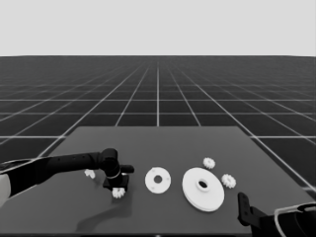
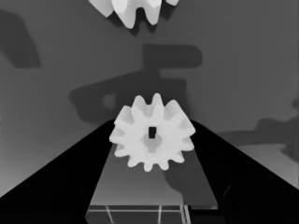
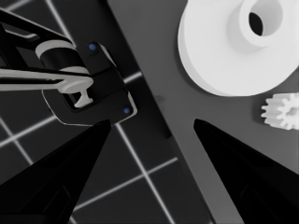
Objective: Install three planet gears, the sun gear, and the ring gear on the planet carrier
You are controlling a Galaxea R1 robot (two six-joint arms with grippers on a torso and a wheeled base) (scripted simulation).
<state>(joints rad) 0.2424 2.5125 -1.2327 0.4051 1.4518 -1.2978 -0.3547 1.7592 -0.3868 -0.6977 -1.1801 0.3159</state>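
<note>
The setting is a simulated test environment, not a real room. A single dark table (image 1: pixel 163 143) stands on a floor ruled with a pale grid (image 1: pixel 158 94) that runs unbroken to a flat horizon, above which lies a blank pale band. No walls or furnishings of a home, shop or office appear. On the table lie plain white machine parts: a larger round part (image 1: pixel 203 189), a smaller round part (image 1: pixel 158 180) and small toothed gears (image 1: pixel 209 162), as at an assembly bench. Past the table's edge, the right wrist view shows dark machinery with pale bands and small blue lights (image 3: pixel 84 79).
</note>
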